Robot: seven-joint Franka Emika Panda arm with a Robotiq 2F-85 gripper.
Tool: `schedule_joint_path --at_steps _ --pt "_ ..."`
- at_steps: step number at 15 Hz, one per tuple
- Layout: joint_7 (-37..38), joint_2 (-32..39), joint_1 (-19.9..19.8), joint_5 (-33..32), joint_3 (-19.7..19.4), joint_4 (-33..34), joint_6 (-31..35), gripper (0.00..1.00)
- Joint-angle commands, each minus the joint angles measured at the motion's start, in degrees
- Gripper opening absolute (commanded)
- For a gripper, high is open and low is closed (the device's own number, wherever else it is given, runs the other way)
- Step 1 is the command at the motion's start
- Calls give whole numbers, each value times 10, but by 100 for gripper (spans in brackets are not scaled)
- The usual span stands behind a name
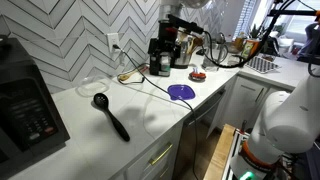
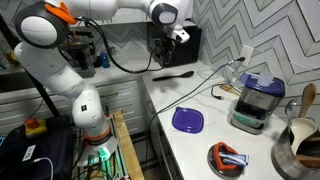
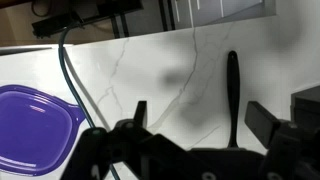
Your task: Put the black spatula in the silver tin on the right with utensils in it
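Note:
The black spatula (image 1: 110, 114) lies flat on the white counter, also seen in an exterior view (image 2: 172, 74) and in the wrist view (image 3: 232, 85). My gripper (image 3: 200, 118) is open and empty, high above the counter. The spatula's handle shows between its fingers far below. The gripper hangs above the spatula in an exterior view (image 2: 172, 36) and shows near the top of the other (image 1: 178, 26). The silver tin (image 2: 296, 152) with wooden utensils in it stands at the counter's right end, beside the black coffee machine (image 2: 257, 102).
A purple lid (image 2: 188, 120) lies mid-counter, also in the wrist view (image 3: 35, 120). A red-filled bowl (image 2: 228, 157) sits near the lid. A black cable (image 3: 68, 75) runs across the counter. A large black appliance (image 1: 25, 100) stands at one end.

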Motion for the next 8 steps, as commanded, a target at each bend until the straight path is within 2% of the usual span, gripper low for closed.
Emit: schedule_joint_path --at_steps 1,4,8 --pt "-2 1 -7 2 6 1 -2 100" --pt "9 26 -6 15 9 18 23 100" --pt "65 114 4 6 38 67 122 100"
